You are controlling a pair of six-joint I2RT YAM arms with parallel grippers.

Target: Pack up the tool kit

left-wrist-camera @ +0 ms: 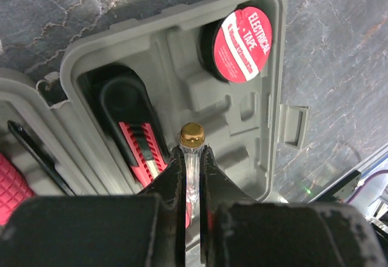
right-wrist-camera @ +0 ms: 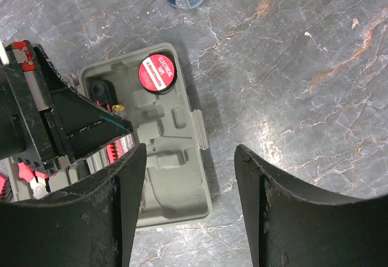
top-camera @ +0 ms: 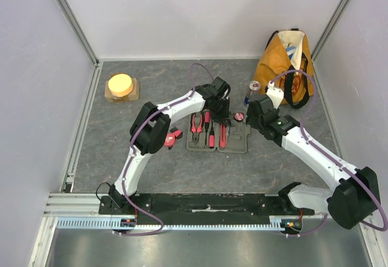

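Note:
The grey tool case (top-camera: 241, 141) lies open mid-table with red-and-black pliers and screwdrivers (top-camera: 209, 130) in its slots. My left gripper (top-camera: 219, 108) is shut on a clear-handled tester screwdriver with a brass cap (left-wrist-camera: 191, 136), held just above the case tray (left-wrist-camera: 260, 158). A red-and-black cutter (left-wrist-camera: 138, 147) sits left of it. A red electrical tape roll (left-wrist-camera: 244, 45) sits in the tray's far corner. My right gripper (right-wrist-camera: 191, 176) is open and empty above the case's right edge (right-wrist-camera: 182, 188); the tape (right-wrist-camera: 157, 73) shows beyond it.
An orange tote bag (top-camera: 285, 57) stands at the back right with a drink can (top-camera: 254, 86) beside it. A yellow disc on a tan base (top-camera: 121, 87) sits at the back left. A small red tool (top-camera: 174, 137) lies left of the case, by my left arm.

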